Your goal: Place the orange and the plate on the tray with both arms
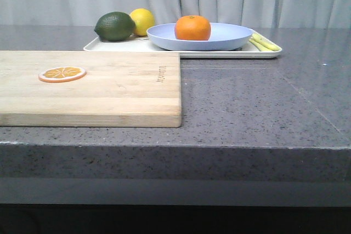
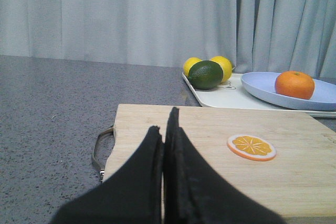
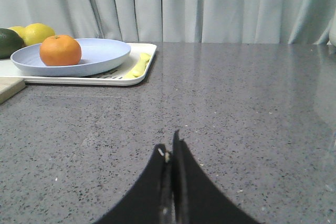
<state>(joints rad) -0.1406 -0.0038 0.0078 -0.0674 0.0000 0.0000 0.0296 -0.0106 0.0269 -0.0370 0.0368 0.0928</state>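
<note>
The orange (image 1: 192, 27) sits in the pale lavender-blue plate (image 1: 230, 38), and the plate rests on the cream-white tray (image 1: 181, 51) at the back of the table. All three also show in the left wrist view, orange (image 2: 294, 84), plate (image 2: 262, 85), tray (image 2: 231, 98), and in the right wrist view, orange (image 3: 60, 50), plate (image 3: 102, 53), tray (image 3: 142, 72). My left gripper (image 2: 164, 124) is shut and empty over the cutting board. My right gripper (image 3: 170, 142) is shut and empty above the bare countertop. Neither arm shows in the front view.
A wooden cutting board (image 1: 109, 89) with an orange slice (image 1: 62, 74) lies front left. A dark green lime (image 1: 114, 26) and a yellow lemon (image 1: 142, 21) sit on the tray's left end; yellow pieces (image 1: 264, 43) lie at its right end. A curtain hangs behind.
</note>
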